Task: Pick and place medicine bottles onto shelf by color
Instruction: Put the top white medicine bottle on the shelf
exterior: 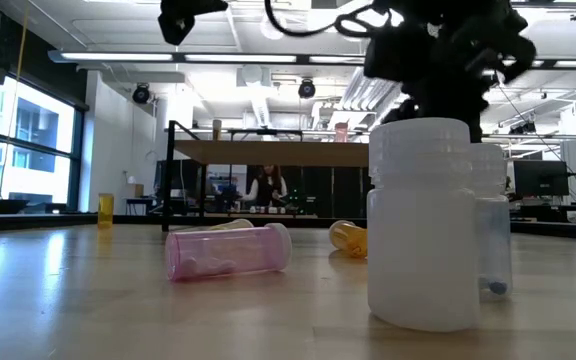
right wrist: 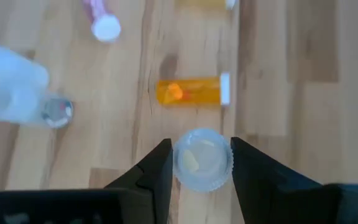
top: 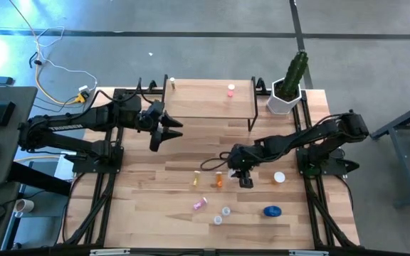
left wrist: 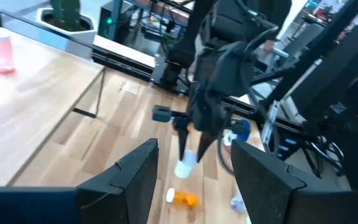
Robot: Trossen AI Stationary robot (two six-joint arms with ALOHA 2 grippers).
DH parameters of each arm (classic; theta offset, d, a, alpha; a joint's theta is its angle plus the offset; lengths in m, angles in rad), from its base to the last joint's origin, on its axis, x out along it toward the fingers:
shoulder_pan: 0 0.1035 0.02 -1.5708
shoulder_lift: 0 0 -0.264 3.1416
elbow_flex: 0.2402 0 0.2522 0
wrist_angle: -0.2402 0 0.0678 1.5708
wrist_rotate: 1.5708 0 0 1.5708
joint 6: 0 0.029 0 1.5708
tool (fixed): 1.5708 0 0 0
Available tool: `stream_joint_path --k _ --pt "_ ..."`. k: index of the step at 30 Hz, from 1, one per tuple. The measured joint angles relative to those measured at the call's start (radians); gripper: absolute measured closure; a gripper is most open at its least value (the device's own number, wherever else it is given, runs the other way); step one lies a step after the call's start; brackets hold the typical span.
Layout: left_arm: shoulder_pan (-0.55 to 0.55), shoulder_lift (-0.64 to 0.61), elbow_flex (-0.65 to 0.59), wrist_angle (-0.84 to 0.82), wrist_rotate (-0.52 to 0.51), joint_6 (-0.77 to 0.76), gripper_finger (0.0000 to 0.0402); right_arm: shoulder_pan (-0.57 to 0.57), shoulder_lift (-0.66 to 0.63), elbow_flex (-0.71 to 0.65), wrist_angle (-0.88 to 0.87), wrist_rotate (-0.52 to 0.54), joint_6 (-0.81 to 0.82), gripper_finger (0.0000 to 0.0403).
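The right gripper (right wrist: 201, 163) clasps a clear bottle (right wrist: 202, 158) (orange bottle (right wrist: 190, 91) just beside); left gripper (top: 168, 132) released.

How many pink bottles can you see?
2. One pink bottle stands on the shelf, toward its right end. The other lies on its side on the table, near the front. Another could be hidden under the right arm.

We see a slatted wood table (top: 155, 185) with a low shelf (top: 198, 99) and a cactus pot (top: 285, 99) at its back. On the shelf stand a pink bottle (top: 230, 89) and a pale one (top: 172, 83). Small bottles (top: 212, 195) and a blue jar (top: 272, 210) lie scattered on the table's front half.
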Motion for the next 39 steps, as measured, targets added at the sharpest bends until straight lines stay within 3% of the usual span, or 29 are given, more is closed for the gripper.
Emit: stream_joint_path --k 10,25,39 --pt "0.015 0.000 0.000 0.000 -0.019 0.003 0.0209 -0.098 -0.091 0.122 -0.040 0.000 -0.009 0.0283" --pt "0.015 0.001 0.000 -0.003 -0.031 0.012 0.0209 -0.336 -0.161 0.301 -0.099 0.002 -0.118 0.0283" --pt "0.015 0.001 0.000 0.001 -0.315 0.245 0.0209 -0.647 -0.161 0.585 -0.272 0.101 -0.185 0.0283"
